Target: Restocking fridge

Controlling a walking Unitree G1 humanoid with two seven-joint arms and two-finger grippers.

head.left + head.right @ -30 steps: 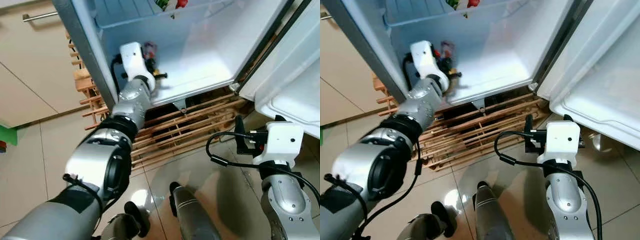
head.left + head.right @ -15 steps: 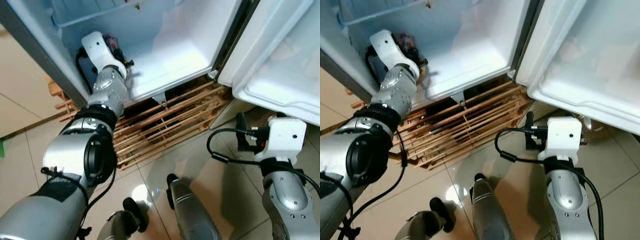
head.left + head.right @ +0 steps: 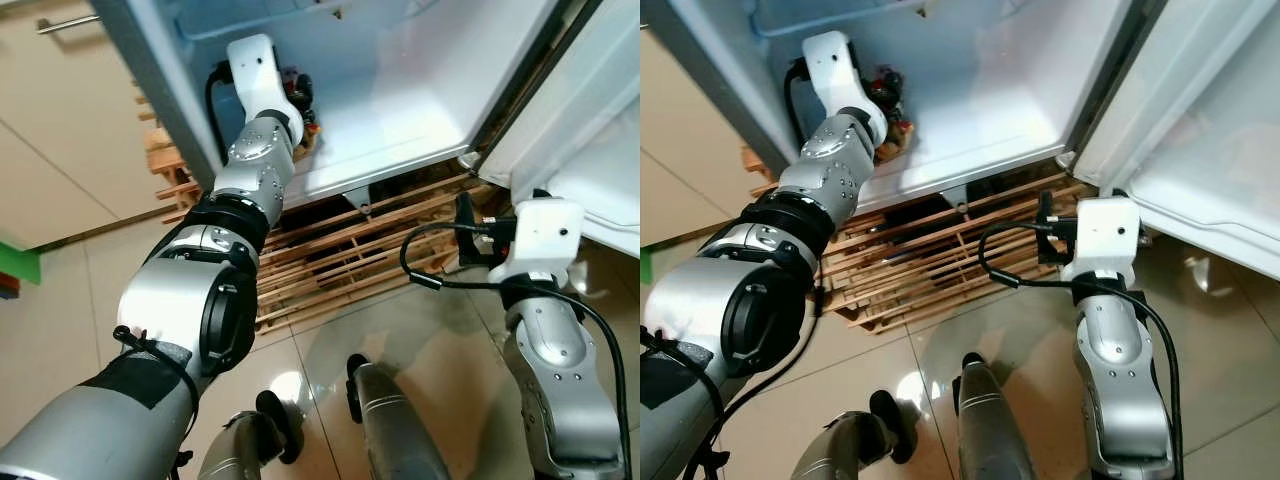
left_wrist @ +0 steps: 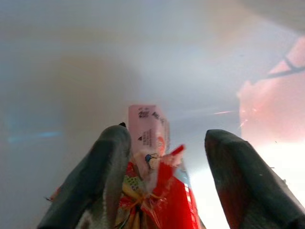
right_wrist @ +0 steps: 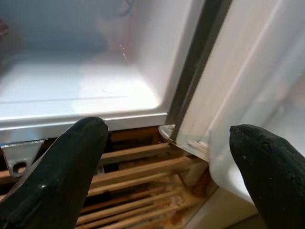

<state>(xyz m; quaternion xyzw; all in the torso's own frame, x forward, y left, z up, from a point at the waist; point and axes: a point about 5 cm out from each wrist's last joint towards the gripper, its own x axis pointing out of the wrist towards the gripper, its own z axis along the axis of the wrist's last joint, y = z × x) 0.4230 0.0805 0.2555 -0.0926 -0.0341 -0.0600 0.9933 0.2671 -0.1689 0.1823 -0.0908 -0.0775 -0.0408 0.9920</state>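
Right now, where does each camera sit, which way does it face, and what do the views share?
Left eye, right eye: on the head, looking down at the open fridge, both arms and legs.
Left wrist: inside the fridge, along the left gripper with a red packet between its fingers.
Right wrist: low, along the right gripper, open, toward the fridge's bottom edge and wooden rack.
Shared: fridge interior.

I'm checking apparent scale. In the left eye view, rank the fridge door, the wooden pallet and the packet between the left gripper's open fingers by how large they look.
1. Wooden pallet, widest visible area.
2. Fridge door, close behind but cut off by the frame, so unsure.
3. Packet, between the left gripper's open fingers, clearly smallest.
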